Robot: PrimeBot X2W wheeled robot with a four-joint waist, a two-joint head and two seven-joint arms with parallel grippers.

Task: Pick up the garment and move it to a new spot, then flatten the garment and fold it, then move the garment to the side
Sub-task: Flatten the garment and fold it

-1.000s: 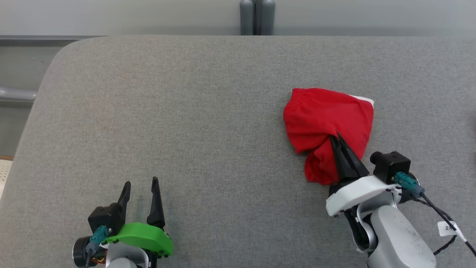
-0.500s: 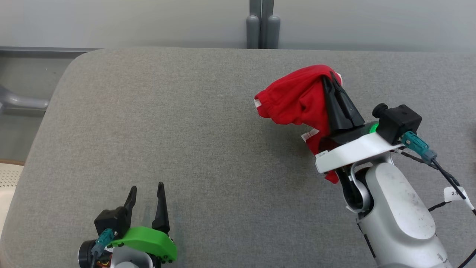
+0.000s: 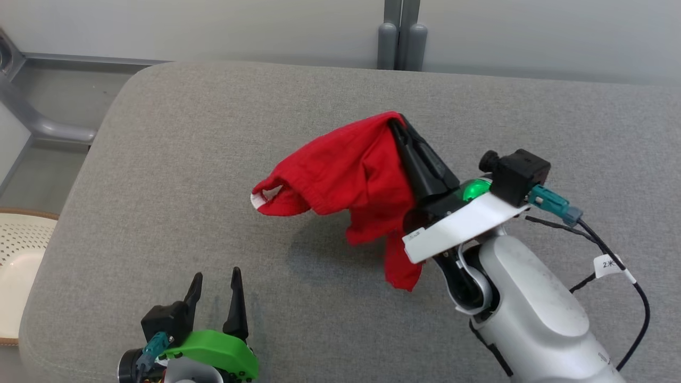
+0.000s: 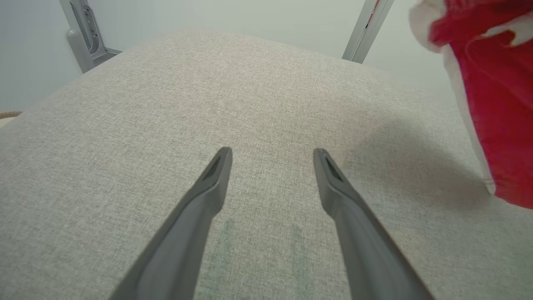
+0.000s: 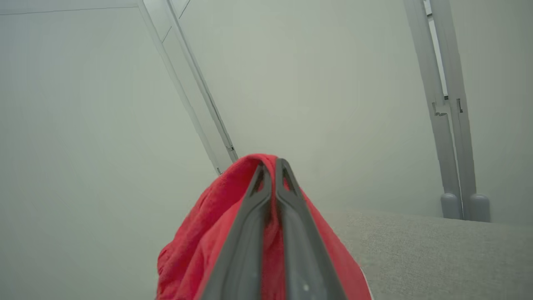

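The red garment hangs in the air above the middle of the grey padded table, bunched and drooping, a white label at its left tip. My right gripper is shut on its top fold, and in the right wrist view the red cloth drapes around the closed fingers. My left gripper rests open near the table's front left, well apart from the cloth. In the left wrist view the garment hangs at the far right, beyond the spread fingers.
A pale perforated basket sits off the table's left edge. Grey metal posts stand behind the table's far edge against the wall. A black cable with a tag trails from my right wrist.
My right gripper has lifted the garment off the table's right side and carried it leftward toward the middle. The head camera has shifted too. The left gripper stays open in place.
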